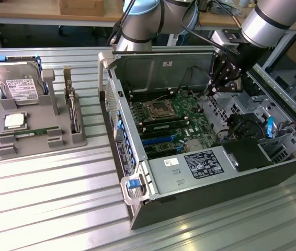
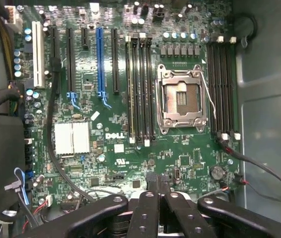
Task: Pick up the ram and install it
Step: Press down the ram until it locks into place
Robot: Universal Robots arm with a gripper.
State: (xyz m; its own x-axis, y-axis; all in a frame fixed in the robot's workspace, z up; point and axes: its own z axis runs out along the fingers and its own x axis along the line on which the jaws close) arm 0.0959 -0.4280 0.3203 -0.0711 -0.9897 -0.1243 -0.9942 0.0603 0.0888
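- Here, at the exterior view's left end of the ribbed metal worktop (image 1: 43, 198), a grey holder tray (image 1: 4, 152) carries the parts.
- In the tray's back corner a silver hard drive (image 1: 18, 83) stands tilted; in front of it lies a small square processor chip (image 1: 13, 121).
- The ram (image 1: 32, 134), a thin green stick, lies flat in a slot near the tray's front edge, well apart from me.
- A card (image 1: 74, 110) stands on edge in the tray's right-hand slot.
- To the right the open computer case (image 1: 190, 172) lies on its side, the green motherboard (image 1: 171, 123) bare inside, with the empty processor socket (image 2: 182, 99) between rows of memory slots (image 2: 140, 89).
- A black cable (image 2: 56, 134) runs across the board, and a drive cage (image 1: 218, 112) stands near my arm.
- My gripper (image 1: 218, 83) hangs inside the open case, jaws closed and holding nothing.
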